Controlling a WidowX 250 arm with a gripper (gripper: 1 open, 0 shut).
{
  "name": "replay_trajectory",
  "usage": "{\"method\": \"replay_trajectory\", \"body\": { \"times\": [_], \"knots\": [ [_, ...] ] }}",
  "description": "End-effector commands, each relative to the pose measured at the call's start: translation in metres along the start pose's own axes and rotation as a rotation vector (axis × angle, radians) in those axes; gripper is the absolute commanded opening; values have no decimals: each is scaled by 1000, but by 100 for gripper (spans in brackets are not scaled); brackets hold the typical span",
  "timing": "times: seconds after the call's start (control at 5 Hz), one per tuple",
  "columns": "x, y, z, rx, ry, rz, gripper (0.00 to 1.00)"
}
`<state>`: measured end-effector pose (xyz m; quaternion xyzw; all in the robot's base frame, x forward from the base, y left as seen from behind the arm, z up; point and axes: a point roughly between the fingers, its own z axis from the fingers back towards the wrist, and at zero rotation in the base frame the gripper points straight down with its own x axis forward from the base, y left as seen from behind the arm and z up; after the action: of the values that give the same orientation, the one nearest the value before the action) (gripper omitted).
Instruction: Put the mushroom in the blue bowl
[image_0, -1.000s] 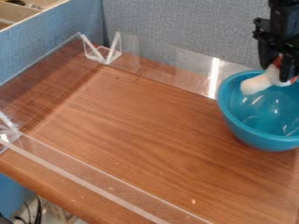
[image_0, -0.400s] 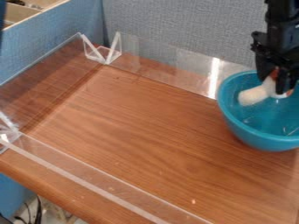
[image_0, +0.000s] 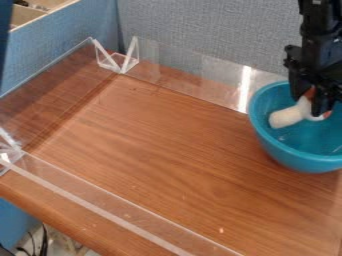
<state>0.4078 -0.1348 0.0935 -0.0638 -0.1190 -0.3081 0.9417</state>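
End effector (image_0: 318, 97) gripping mushroom (image_0: 289, 115), inside blue bowl (image_0: 287, 150) rim

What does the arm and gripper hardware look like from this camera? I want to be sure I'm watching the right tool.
The arm is a slim black column coming down from the top right edge. The gripper is black too, blocky and angular, with short dark fingers. A small reddish spot shows near the fingers. No readable markings; cables cannot be made out at this resolution.

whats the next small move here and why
Probably open the gripper and let go. It holds the mushroom inside the rim of the blue bowl, low over the bowl's floor, so a release should drop it a short way and leave it inside.
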Motion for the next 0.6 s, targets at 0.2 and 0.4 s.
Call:
{"method": "replay_trajectory", "body": {
  "times": [0.2,0.4],
  "knots": [
    [5,2,38,40,-79,-18,0],
    [4,3,36,36,-78,-14,0]
  ]
}}
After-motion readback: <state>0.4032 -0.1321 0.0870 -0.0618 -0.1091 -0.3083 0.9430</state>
